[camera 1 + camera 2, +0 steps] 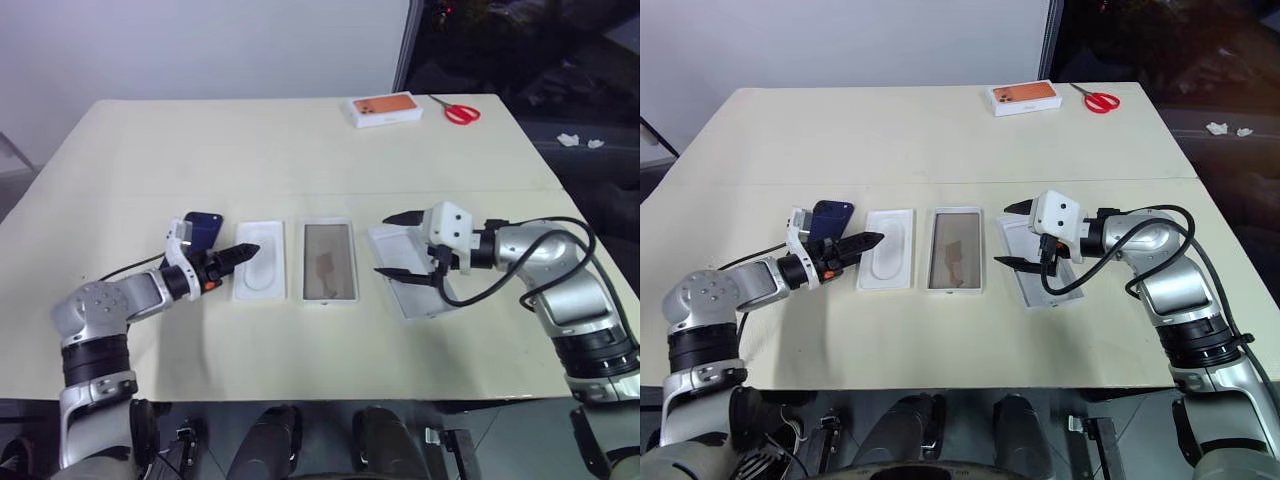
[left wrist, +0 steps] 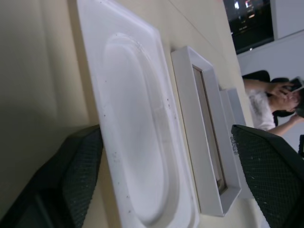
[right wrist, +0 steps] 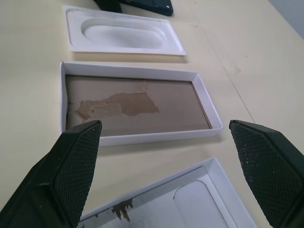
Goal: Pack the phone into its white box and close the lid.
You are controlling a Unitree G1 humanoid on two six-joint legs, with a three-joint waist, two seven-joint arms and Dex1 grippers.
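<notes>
The phone [image 1: 204, 229] lies on the counter [image 1: 300, 150] at nine o'clock of the white box [image 1: 329, 262], with a white insert [image 1: 260, 262] between them. The lid [image 1: 405, 283] lies inside-up at three o'clock of the box. The left hand [image 1: 238, 254] hovers over the insert's near-left edge, just beside the phone, fingers apart and empty. The right hand [image 1: 398, 244] hangs over the lid, fingers wide apart, holding nothing. The phone looks like a stiff, glossy slab, likely slick and fairly heavy for its size; pinching across its long edges near the middle seems safest. The cardboard lid should be light and easily crushed
</notes>
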